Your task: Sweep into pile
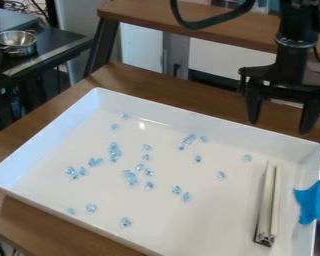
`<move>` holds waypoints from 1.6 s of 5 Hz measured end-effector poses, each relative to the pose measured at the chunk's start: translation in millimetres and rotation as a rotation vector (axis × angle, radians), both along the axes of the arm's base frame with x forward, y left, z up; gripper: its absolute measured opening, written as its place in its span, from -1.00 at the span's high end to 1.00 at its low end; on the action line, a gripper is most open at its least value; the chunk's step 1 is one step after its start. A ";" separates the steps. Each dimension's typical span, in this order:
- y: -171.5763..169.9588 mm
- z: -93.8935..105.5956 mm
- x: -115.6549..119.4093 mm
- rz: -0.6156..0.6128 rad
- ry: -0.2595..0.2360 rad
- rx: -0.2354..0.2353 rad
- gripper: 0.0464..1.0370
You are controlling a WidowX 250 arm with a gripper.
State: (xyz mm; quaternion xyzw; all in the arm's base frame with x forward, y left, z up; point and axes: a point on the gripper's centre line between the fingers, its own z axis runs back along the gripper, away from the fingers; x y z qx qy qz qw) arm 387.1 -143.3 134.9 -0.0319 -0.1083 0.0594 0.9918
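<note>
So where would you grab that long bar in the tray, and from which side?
Probably at its middle, from above: the bar is long and narrow, with floor of the tray showing along both long sides, so the gripper could close across its width.

Cut off: arm (294,47), tray (209,123), blue tape (315,201).
</note>
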 end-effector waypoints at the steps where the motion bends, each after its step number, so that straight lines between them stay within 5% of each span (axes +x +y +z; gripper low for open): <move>1: 0.5 -14.2 -2.0 0.005 0.037 0.011 -0.92; 5: 0.5 -57.3 -15.5 0.158 0.100 -0.024 -0.92; 6: -1.2 -62.1 -12.0 0.136 0.085 -0.057 -0.92; 8: -7.9 -81.7 -19.7 0.083 0.069 -0.036 -0.92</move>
